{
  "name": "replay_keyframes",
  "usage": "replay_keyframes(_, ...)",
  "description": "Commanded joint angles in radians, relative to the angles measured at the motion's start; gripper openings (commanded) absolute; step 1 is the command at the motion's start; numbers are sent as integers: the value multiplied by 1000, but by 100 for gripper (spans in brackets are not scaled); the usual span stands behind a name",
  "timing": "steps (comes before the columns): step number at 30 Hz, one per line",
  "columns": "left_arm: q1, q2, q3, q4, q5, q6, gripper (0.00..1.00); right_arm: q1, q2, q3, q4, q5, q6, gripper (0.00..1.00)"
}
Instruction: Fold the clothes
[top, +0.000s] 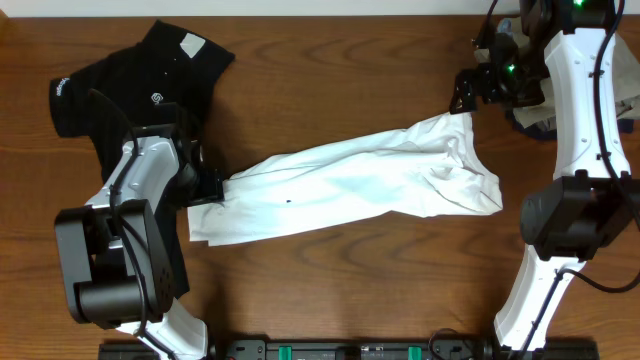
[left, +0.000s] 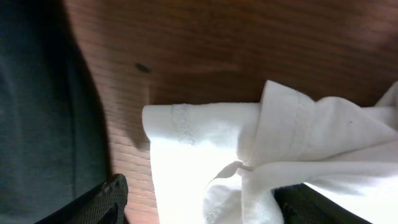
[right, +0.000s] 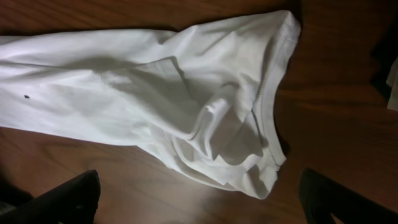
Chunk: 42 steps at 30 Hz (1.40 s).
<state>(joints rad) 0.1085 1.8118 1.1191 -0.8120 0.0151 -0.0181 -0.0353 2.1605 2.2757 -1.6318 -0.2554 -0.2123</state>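
Left jaws apart, white T-shirt (left: 199, 146) between | right jaws wide, above it

Overhead view: bright, even light from above, sharp, with a soft shadow along the edge of the white T-shirt (top: 350, 185) on the worktop (top: 350, 40). Left wrist view: fairly sharp, the white cloth bright with its folds clear. Right wrist view: dimmer, bottom corners dark and unfocused.

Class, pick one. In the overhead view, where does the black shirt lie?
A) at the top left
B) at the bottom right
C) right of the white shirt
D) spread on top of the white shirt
A: the black shirt lies at the top left of the view, while the white shirt stretches across the middle.
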Motion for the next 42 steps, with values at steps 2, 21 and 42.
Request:
replay_keyframes(2, 5, -2, -9, 16, -53, 6, 76, -6, -12, 10, 3, -15, -13, 99)
replay_keyframes(21, 3, 7, -119, 84, 74, -64, 39, -6, -12, 10, 4, -15, -13, 99)
replay_keyframes(42, 52, -10, 23, 1, 79, -72, 61, -6, -12, 10, 3, -15, -13, 99)
